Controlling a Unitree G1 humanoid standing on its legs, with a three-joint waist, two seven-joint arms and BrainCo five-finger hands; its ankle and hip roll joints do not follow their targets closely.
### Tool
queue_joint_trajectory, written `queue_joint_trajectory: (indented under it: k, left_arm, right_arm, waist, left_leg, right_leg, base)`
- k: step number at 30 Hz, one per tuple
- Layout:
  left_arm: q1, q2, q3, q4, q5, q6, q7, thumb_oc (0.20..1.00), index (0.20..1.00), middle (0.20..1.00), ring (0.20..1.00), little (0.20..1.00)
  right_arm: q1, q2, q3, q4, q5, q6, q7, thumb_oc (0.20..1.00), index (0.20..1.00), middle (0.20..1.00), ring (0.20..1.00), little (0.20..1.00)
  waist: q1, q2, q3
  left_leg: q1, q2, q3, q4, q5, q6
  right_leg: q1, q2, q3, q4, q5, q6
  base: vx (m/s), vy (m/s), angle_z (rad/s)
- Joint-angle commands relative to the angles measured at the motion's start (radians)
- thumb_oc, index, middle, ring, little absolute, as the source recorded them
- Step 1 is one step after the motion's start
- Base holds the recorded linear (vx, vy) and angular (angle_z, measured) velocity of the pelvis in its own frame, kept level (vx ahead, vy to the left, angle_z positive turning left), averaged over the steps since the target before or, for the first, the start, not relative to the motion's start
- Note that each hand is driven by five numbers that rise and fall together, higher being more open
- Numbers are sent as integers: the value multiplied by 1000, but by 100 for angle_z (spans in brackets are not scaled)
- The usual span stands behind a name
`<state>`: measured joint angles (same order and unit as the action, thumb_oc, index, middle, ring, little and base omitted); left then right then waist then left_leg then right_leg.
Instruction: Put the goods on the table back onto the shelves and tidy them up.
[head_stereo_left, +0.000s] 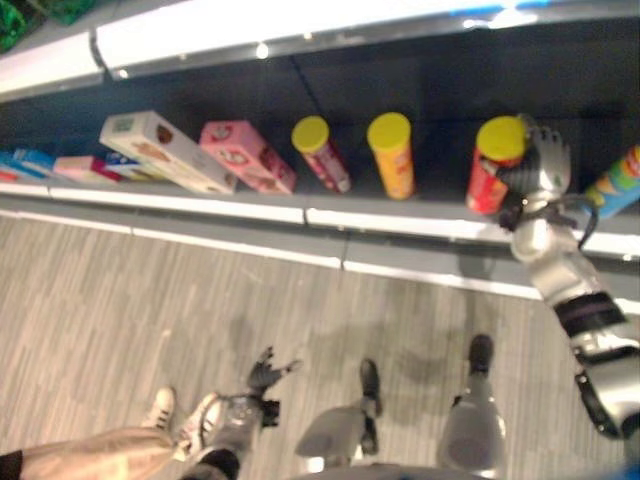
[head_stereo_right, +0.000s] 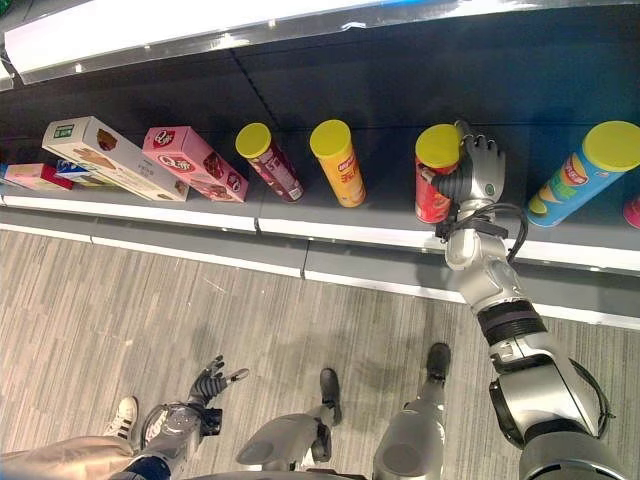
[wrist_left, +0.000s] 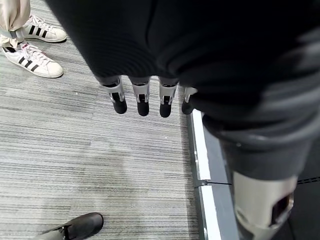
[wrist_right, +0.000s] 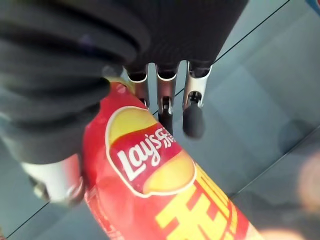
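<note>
Shelf (head_stereo_right: 350, 235) of dark flat board with a pale front edge runs across our view, and on it our goods stand in a row. We have our right hand (head_stereo_right: 478, 172) curled round the red tube (head_stereo_right: 433, 190), a cylindrical can with a yellow lid; in the right wrist view its glossy red wall (wrist_right: 165, 200) sits against our palm with the fingers (wrist_right: 192, 117) reaching past it. The tube stands on the shelf, upright.

To its left stands an orange tube (head_stereo_right: 340, 165) and then a dark red tube (head_stereo_right: 270, 162), both round cans with yellow lids, each upright and apart from its neighbours. Further left stands a pink box (head_stereo_right: 195, 163) of smooth card, and just beside it a tall pale box (head_stereo_right: 112, 158), both upright. At the far left end we see smaller flat packets (head_stereo_right: 45, 175) in pink and blue. To the right of our hand a blue tube (head_stereo_right: 580, 175) with a yellow lid stands upright.

Our left hand (head_stereo_right: 208, 385) hangs low over the grey striped floor (head_stereo_right: 200, 320), fingers loosely spread and holding nothing. A person's white shoes (wrist_left: 35, 47) with dark stripes stand near it.
</note>
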<state>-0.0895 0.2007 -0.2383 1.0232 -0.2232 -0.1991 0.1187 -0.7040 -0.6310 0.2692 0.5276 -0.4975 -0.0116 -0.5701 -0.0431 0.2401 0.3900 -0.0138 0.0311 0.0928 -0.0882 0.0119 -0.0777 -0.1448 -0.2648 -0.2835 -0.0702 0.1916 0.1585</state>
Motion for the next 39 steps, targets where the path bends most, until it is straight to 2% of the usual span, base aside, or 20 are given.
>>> queue_joint_trajectory:
  k: [1,13,23,26,27,28,30,31,32,33,36,39]
  left_arm:
    - [-33,14,-69,58,-15,-18,26,1000,1000,1000,1000,1000]
    - [-41,9,-68,65,-8,-14,35,1000,1000,1000,1000,1000]
    - [-57,7,-35,74,14,3,47,1000,1000,1000,1000,1000]
    - [-61,6,-1,87,29,14,50,1000,1000,1000,1000,1000]
    - [-61,7,6,93,34,18,50,1000,1000,1000,1000,1000]
    - [-60,8,4,93,34,18,50,1000,1000,1000,1000,1000]
    - [-58,11,31,105,52,24,47,1000,1000,1000,1000,1000]
    - [-56,12,43,107,67,26,44,1000,1000,1000,1000,1000]
    - [-55,12,42,107,67,26,43,1000,1000,1000,1000,1000]
    - [-51,19,58,110,82,28,33,1000,1000,1000,1000,1000]
    - [-41,29,80,115,95,25,11,1000,1000,1000,1000,1000]
    - [-36,27,84,119,104,22,2,1000,1000,1000,1000,1000]
  right_arm:
    - [-58,20,45,-27,5,-34,-8,1000,1000,1000,1000,1000]
    - [-38,18,33,-69,8,-40,-16,1000,1000,1000,1000,1000]
    - [90,-14,-73,-317,-29,-49,-37,1000,1000,1000,1000,1000]
    - [218,-23,-143,-462,9,-76,10,1000,1000,1000,1000,1000]
    - [259,-8,-158,-501,73,-105,42,1000,1000,1000,1000,1000]
    - [265,-7,-163,-507,74,-104,46,1000,1000,1000,1000,1000]
    - [388,38,-174,-581,296,-176,169,1000,1000,1000,1000,1000]
    - [433,46,-172,-602,368,-200,224,1000,1000,1000,1000,1000]
    - [436,46,-174,-605,370,-199,227,1000,1000,1000,1000,1000]
    - [518,54,-173,-644,523,-244,332,1000,1000,1000,1000,1000]
    - [621,51,-191,-673,665,-270,453,1000,1000,1000,1000,1000]
    - [646,46,-193,-687,726,-278,508,1000,1000,1000,1000,1000]
  waist:
    - [28,-23,-59]
    - [21,-34,-66]
    - [-7,-83,-89]
    - [-31,-115,-103]
    - [-38,-126,-107]
    - [-36,-127,-108]
    - [-62,-155,-121]
    - [-74,-166,-123]
    - [-72,-167,-124]
    - [-93,-185,-130]
    - [-124,-215,-141]
    - [-142,-238,-135]
  left_leg:
    - [13,3,69,1,-46,-23]
    - [24,0,78,1,-53,-20]
    - [43,4,97,1,-68,-12]
    - [51,5,111,1,-73,-10]
    - [52,6,116,1,-74,-9]
    - [53,6,117,1,-74,-9]
    - [58,7,137,1,-78,-7]
    - [61,6,147,1,-80,-5]
    - [62,6,148,1,-81,-5]
    - [65,6,163,1,-82,0]
    - [74,1,200,1,-91,5]
    - [88,6,245,1,-98,11]
  right_leg:
    - [-106,-49,83,312,-212,53]
    - [-96,-49,85,301,-206,54]
    - [-73,-36,92,267,-191,58]
    - [-55,-27,96,241,-182,60]
    - [-50,-24,99,228,-178,60]
    - [-48,-23,99,226,-176,60]
    - [-42,-15,117,205,-165,61]
    - [-42,-12,125,198,-159,62]
    - [-42,-12,126,198,-158,62]
    - [-45,-5,143,189,-150,66]
    - [-59,8,178,178,-120,77]
    - [-93,30,202,191,-92,88]
  base:
    - [0,0,0]
    - [0,0,0]
    - [9,30,-6]
    - [19,32,-4]
    - [8,20,-9]
    - [6,40,-20]
    - [5,61,-25]
    - [7,41,-17]
    - [2,65,-32]
    - [7,68,-38]
    - [1,79,-41]
    - [-21,56,-61]
